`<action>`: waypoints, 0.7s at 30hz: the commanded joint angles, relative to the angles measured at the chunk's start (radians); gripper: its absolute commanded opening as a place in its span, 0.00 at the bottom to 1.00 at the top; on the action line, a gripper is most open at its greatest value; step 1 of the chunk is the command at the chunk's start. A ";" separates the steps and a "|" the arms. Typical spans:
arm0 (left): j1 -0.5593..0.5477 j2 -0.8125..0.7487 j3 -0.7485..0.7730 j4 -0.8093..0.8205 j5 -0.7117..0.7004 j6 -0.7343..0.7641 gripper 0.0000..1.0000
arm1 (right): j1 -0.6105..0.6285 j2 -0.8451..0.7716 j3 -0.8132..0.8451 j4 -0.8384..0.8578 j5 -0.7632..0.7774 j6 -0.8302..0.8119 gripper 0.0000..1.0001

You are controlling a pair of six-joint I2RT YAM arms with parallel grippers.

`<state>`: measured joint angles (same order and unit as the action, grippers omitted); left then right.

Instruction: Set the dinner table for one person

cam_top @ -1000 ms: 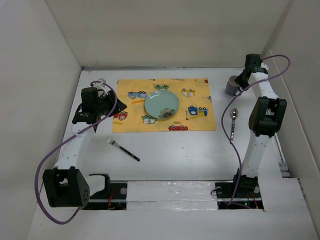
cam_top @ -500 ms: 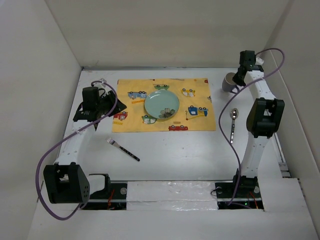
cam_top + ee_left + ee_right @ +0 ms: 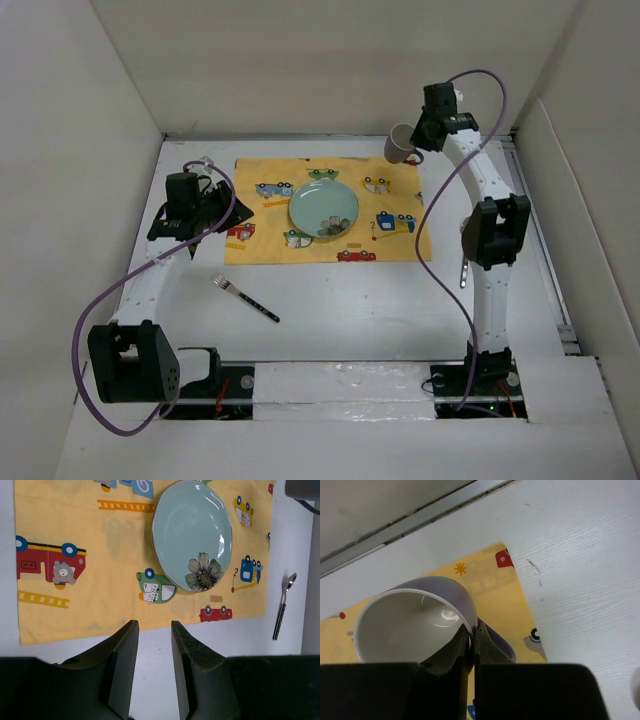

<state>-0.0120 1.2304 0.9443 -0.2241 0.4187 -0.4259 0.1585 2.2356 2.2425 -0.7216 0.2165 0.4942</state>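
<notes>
My right gripper (image 3: 415,133) is shut on the rim of a grey mug (image 3: 400,143) with a white inside (image 3: 405,625). It holds the mug in the air over the far right corner of the yellow car-print placemat (image 3: 270,215). A pale green plate (image 3: 323,208) with a flower print sits on the placemat's middle and shows in the left wrist view (image 3: 192,535). A fork (image 3: 245,298) lies on the white dinner table (image 3: 360,310) in front of the placemat. A spoon (image 3: 281,607) lies right of the placemat. My left gripper (image 3: 152,630) is open and empty at the placemat's left edge.
White panel walls (image 3: 80,150) border the table on the left, back and right. Purple cables loop off both arms. The right arm's elbow (image 3: 488,232) hangs over the spoon in the top view.
My right gripper lifted the mug from the table's right side and carried it left to above the placemat's far right corner. The left arm has not moved.
</notes>
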 commanded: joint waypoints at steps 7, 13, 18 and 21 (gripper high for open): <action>-0.003 -0.008 0.024 0.022 0.008 0.016 0.30 | 0.004 0.084 0.103 -0.035 0.030 0.006 0.00; -0.003 -0.008 0.016 0.023 0.006 0.016 0.30 | 0.004 0.095 0.085 -0.049 0.014 0.020 0.15; -0.003 -0.006 0.016 0.020 0.006 0.016 0.30 | 0.004 0.058 0.083 -0.036 -0.009 0.023 0.50; -0.003 -0.008 0.016 0.020 0.011 0.015 0.30 | -0.028 -0.034 0.025 -0.006 -0.035 0.033 0.59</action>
<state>-0.0120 1.2304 0.9443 -0.2241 0.4183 -0.4259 0.1574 2.3543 2.2818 -0.7948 0.2012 0.5167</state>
